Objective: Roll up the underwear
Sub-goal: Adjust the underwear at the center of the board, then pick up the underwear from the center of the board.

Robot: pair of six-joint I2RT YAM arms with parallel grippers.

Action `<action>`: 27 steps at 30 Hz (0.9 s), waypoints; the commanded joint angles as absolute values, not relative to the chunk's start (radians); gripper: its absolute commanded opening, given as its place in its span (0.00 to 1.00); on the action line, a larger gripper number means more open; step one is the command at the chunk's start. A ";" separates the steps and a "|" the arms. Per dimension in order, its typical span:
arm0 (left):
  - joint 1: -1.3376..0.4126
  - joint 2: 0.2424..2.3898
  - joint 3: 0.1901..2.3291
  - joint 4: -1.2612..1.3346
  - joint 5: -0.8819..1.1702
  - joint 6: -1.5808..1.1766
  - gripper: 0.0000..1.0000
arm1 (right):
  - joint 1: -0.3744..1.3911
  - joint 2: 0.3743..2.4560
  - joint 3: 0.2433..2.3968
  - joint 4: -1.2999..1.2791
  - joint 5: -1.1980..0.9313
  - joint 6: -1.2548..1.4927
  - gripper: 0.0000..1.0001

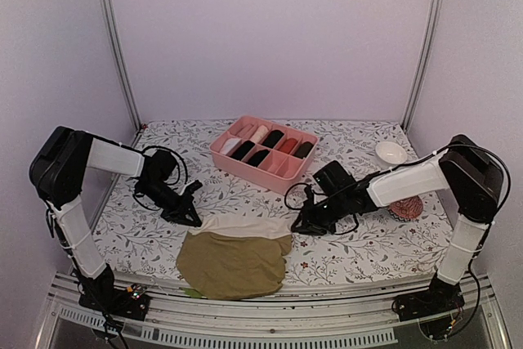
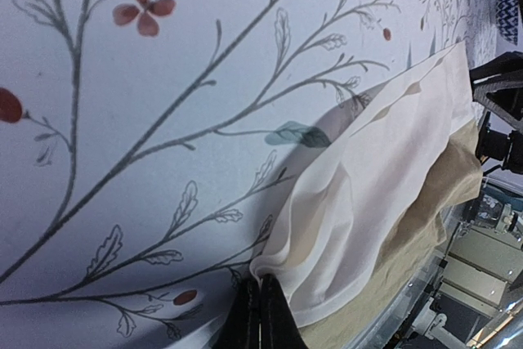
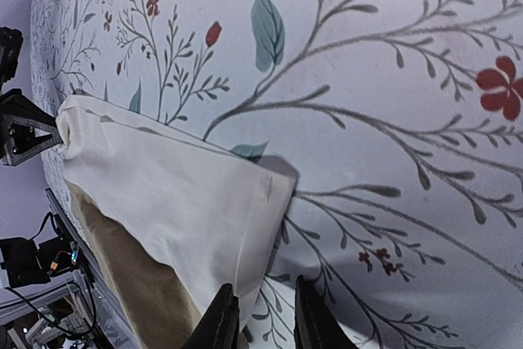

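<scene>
underwear (image 1: 233,263), olive-brown with cream waistband (image 1: 245,225), lay flat at lower centre of the top view, near the table's (image 1: 368,243) front edge. long axis of the waistband ran left to right across the frame, body of the garment spreading below it toward the bottom edge. left gripper (image 1: 189,217) sat at the band's left end, closed, tips against the corner; whether a fold was pinched, cannot tell. right gripper (image 1: 298,225) sat at the right end, fingers (image 3: 222,316) parted, band corner just beside one finger, nothing gripped. each arm equally near its own end. judgement: roll would start at the waistband and run toward the bottom of the frame.
</scene>
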State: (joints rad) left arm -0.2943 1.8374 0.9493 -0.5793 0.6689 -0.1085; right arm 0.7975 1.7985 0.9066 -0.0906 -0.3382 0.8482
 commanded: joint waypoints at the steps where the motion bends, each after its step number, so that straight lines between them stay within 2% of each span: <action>1: -0.279 1.840 0.942 -0.585 0.623 -0.102 0.00 | 0.796 1.879 0.979 -0.128 -0.318 0.858 0.26; 6: -0.277 1.835 0.937 -0.578 0.630 -0.104 0.00 | 0.822 1.931 1.086 -0.225 -0.215 0.823 0.32; 13: -0.275 1.837 0.939 -0.580 0.636 -0.103 0.00 | 0.883 1.989 1.179 -0.405 -0.085 0.728 0.32; 17: -0.272 1.835 0.942 -0.580 0.627 -0.104 0.00 | 0.884 1.982 1.151 -0.407 -0.093 0.730 0.22; 21: -0.269 1.825 0.940 -0.577 0.613 -0.105 0.00 | 0.878 1.942 1.122 -0.371 -0.112 0.733 0.02; 22: -0.268 1.822 0.941 -0.575 0.615 -0.106 0.00 | 0.869 1.926 1.116 -0.354 -0.119 0.734 0.00; 27: -0.267 1.785 0.975 -0.579 0.654 -0.090 0.00 | 0.820 1.804 1.110 -0.268 -0.147 0.718 0.00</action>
